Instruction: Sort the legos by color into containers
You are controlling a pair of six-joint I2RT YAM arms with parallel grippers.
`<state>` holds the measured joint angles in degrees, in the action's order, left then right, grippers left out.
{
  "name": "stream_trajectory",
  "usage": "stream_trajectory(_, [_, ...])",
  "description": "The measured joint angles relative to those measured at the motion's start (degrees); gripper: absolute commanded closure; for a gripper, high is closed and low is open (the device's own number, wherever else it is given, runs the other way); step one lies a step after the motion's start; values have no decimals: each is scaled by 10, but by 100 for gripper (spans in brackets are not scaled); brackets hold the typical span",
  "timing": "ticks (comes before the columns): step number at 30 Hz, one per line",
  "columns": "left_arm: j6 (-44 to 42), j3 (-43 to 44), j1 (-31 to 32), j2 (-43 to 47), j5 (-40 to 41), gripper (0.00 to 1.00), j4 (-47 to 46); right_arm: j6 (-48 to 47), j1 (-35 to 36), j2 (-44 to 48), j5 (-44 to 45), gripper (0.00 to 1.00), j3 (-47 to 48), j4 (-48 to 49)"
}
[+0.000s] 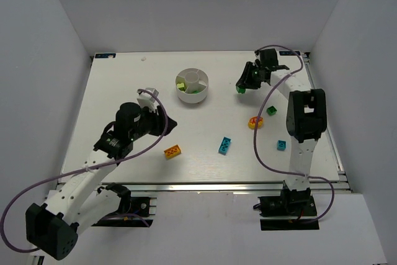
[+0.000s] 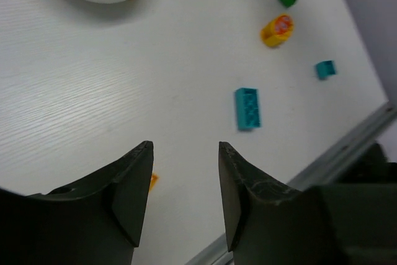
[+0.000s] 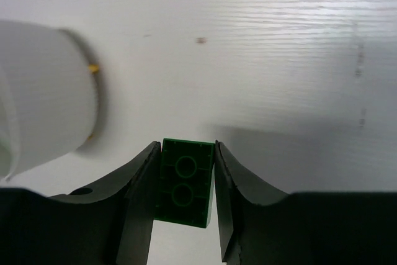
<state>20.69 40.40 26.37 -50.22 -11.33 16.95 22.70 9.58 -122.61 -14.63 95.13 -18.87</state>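
Observation:
The round white bowl (image 1: 192, 86) with a hub and dividers stands at the back middle and holds lime and green bricks; its wall shows in the right wrist view (image 3: 43, 100). My right gripper (image 1: 240, 89) is shut on a dark green brick (image 3: 184, 182), held above the table right of the bowl. My left gripper (image 1: 169, 122) is open and empty over the table's middle left. An orange-yellow brick (image 1: 172, 151) lies near it. A cyan brick (image 1: 224, 145), a small teal brick (image 1: 281, 145), a green brick (image 1: 272, 110) and a round yellow-orange piece with red (image 1: 255, 122) lie on the right.
White walls enclose the table on three sides. A metal rail (image 1: 205, 185) runs along the near edge. The right arm's upright links (image 1: 304, 122) stand over the right side, and purple cables loop beside both arms.

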Motion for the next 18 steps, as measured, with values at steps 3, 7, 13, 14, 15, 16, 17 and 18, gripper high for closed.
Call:
stream_trajectory(3, [61,-4,1,-45,-69,41,-68,-13,2,60,-61,94,-43,37])
stream_trajectory(7, [164,-9,5,-127,-151,40,-186,-30,5,157,-152,96,-126,98])
stream_trajectory(13, [310,-13,8,-226,-224,39,-347,-78,22,277,-255,96,-229,171])
stream_trajectory(14, [321,-12,8,-237,-227,38,-359,-86,25,290,-267,95,-240,179])
stream_trajectory(15, [340,-12,8,-246,-231,38,-375,-97,29,306,-279,95,-252,187])
stream_trajectory(16, [359,-11,8,-253,-234,38,-392,-106,32,321,-287,95,-262,193])
stream_trajectory(17, [375,-11,8,-257,-235,37,-407,-115,36,335,-296,95,-272,199])
stream_trajectory(18, [396,-10,7,-263,-237,37,-425,-123,40,352,-307,95,-285,207])
